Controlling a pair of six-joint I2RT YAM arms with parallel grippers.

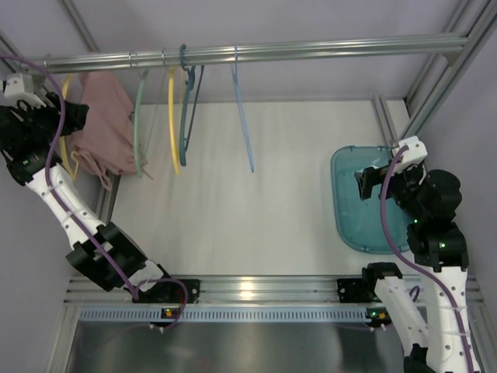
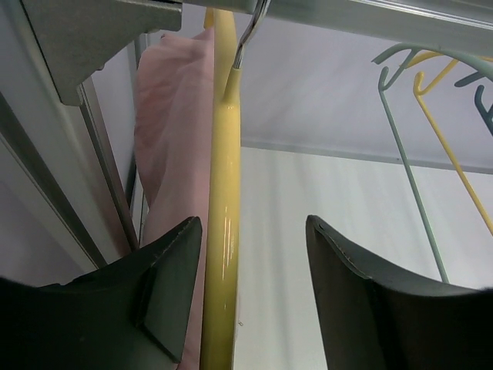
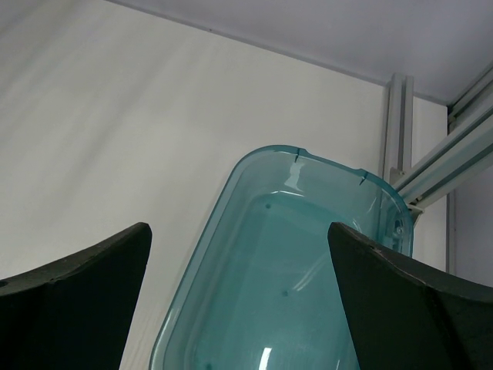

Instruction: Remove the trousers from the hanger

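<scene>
One yellow hanger (image 2: pixel 223 231) stands between the parted jaws of the left end effector (image 2: pixel 254 223), pink trousers (image 2: pixel 173 139) hanging alongside.

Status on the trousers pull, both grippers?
Left gripper open, straddling yellow hanger. Trousers on it, not off yet. Right gripper open over teal bin.

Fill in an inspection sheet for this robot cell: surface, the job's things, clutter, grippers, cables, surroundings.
Surface: white table, clean-looking.
Job's things: pink trousers draped on the yellow hanger, which hangs at the rail's left end.
Clutter: four spare hangers on the rail; empty teal bin at right.
Grippers: left gripper open, jaws straddling the yellow hanger; right gripper open above the bin.
Cables: purple cable along each arm.
Surroundings: aluminium rail and frame, grey walls.
</scene>
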